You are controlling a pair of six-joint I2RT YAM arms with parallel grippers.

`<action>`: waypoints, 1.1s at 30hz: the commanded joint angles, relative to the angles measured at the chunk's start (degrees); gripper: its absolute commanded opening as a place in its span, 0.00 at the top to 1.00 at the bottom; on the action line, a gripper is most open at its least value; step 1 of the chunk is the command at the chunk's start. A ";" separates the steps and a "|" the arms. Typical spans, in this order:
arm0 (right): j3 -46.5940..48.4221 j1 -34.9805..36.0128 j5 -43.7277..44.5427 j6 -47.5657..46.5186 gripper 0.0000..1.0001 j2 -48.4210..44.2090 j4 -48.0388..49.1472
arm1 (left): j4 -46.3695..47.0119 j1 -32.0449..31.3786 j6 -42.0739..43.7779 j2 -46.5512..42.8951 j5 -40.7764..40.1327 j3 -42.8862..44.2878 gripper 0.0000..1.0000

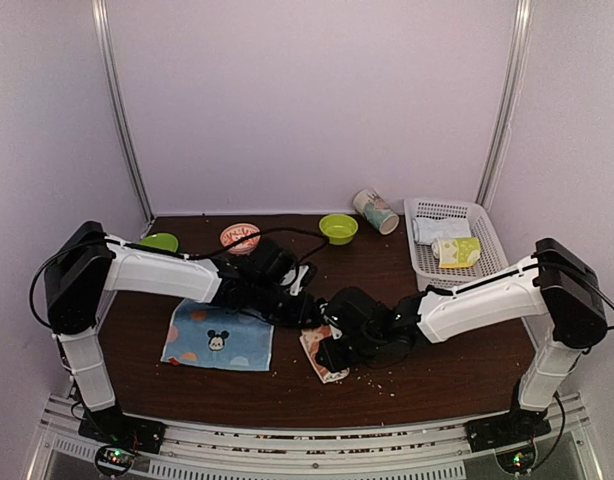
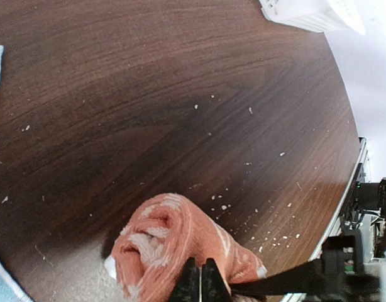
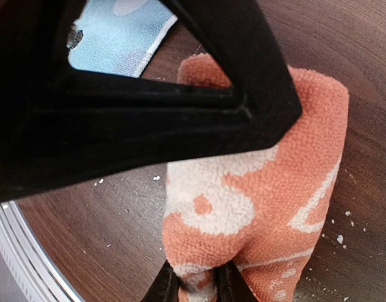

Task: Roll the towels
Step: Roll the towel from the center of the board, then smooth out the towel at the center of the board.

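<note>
- Orange terry with white bunny faces: seen from overhead, the orange towel (image 1: 324, 363) lies bunched on the dark wood tabletop (image 1: 287, 395). It sits directly beneath both sets of jaws, which meet over it. The blue towel (image 1: 219, 338) lies flat and unrolled on the outer side of the left jaws. Beyond the right jaws a white basket (image 1: 424, 262) holds two rolled cloths (image 1: 449, 240). Pale lilac walls (image 1: 307, 100) close in the stall.
- Left wrist camera: the left jaws are pressed tight together at the near edge of the orange towel (image 2: 174, 245), with the cloth humped just ahead of them. Whether a fold is nipped between them cannot be told. Pale crumbs (image 2: 249, 110) speckle the bare wood beyond.
- Right wrist camera: the right jaws are nearly closed, pinching a thick fold at the end of the orange towel (image 3: 287, 182) between their tips. The rest of the cloth rises ahead of them, and the blue towel (image 3: 117, 38) shows past them.
- Risks, on this evidence: only a thick fold at the towel's end is held, so a pull from either side could slip the cloth free. The loose hump could also unfurl. The arms are crowded close enough to knock each other. Crumbs may get wound into the roll.
</note>
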 commanded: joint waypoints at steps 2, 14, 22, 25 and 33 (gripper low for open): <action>-1.98 -0.22 -1.42 -0.87 0.73 -1.63 -2.96 | 4.60 0.26 -1.21 3.48 1.93 0.74 1.00; -1.28 -0.19 -0.30 -5.30 0.49 -10.28 -8.92 | 6.09 0.41 -1.32 6.37 2.86 0.84 1.00; 0.44 0.77 2.24 -4.86 0.62 -11.06 -10.60 | 6.31 0.41 -1.27 7.03 2.67 0.41 1.00; 1.55 1.28 3.67 -4.84 0.69 -8.59 -11.95 | 6.49 0.41 -1.27 7.46 2.67 0.41 1.00; 0.66 1.32 10.22 -2.20 0.77 -3.15 -19.35 | 7.86 0.42 -1.40 8.88 3.06 -0.61 1.00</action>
